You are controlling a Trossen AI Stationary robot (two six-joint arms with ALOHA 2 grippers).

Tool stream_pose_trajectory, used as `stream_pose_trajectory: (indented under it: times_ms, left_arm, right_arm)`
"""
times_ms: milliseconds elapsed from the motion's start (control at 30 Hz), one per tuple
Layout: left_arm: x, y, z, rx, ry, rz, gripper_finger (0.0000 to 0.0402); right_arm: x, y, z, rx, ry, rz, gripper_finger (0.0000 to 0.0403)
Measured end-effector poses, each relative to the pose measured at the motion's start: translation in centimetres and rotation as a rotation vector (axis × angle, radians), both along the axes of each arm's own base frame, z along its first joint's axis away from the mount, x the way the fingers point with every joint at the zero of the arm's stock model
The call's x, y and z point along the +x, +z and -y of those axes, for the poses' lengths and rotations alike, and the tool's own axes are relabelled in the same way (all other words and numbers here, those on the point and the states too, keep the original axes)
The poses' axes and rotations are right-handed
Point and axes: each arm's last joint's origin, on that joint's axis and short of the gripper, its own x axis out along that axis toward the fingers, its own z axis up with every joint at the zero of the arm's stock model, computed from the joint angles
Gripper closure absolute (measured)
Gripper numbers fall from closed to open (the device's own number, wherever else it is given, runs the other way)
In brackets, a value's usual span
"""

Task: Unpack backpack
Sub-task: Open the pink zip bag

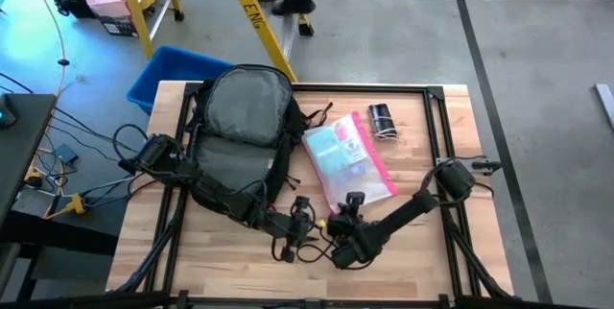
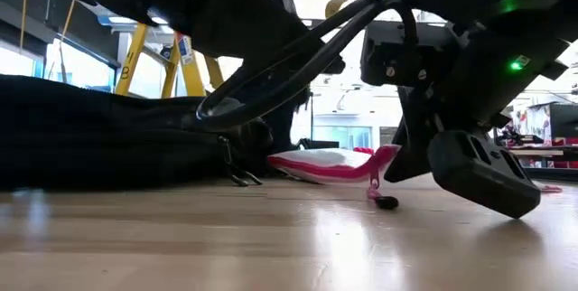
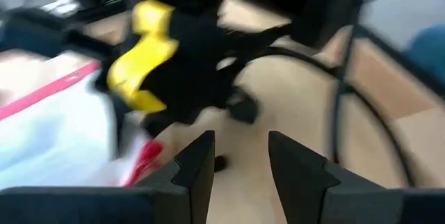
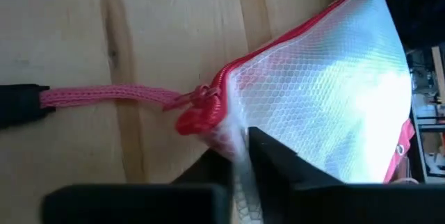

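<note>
Here we judge the backpack soft and floppy; grasp a strap. Our right gripper pinches the pouch corner; left gripper stands half-open, empty.

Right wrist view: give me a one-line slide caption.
Right pincer shut on the corner of the clear pink-edged zip pouch, beside its pink zipper cord, on the wooden table.
</note>
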Motion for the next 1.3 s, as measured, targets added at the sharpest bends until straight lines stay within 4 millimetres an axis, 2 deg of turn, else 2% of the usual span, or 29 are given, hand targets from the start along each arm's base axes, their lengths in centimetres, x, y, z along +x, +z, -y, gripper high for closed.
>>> stream_pose_trajectory:
  times_ms: [133,267,433,633,867,1167,1300]
  left_arm:
    - [0.0,-0.4,-0.7,-0.036,0.088,-0.038,0.0286]
    - [0.4,-0.4,-1.3,-0.101,0.043,-0.063,0.0286]
    - [0.5,-0.4,-1.8,-0.101,0.057,-0.061,0.0286]
    - [0.7,-0.2,-1.9,-0.111,0.099,-0.026,0.0286]
    - [1.5,0.1,-3.5,-0.179,0.157,0.003,0.0286]
    - [2.0,0.0,-4.7,-0.226,0.199,0.016,0.0288]
    - [2.4,0.3,-5.3,-0.232,0.218,0.054,0.0308]
  right_arm:
    - [0.1,0.8,-1.0,-0.026,-0.01,0.067,0.0401]
    - [-0.1,1.6,-2.0,-0.027,-0.009,0.117,0.0402]
    - [-0.5,2.9,-2.7,-0.085,-0.03,0.188,0.0403]
    - [-0.4,4.2,-2.9,-0.121,-0.045,0.24,0.0403]
    - [0.2,5.2,-3.3,-0.131,-0.022,0.251,0.0403]
    - [0.3,5.5,-3.3,-0.151,-0.012,0.262,0.0403]
    - [0.4,5.7,-3.3,-0.153,-0.006,0.266,0.0403]
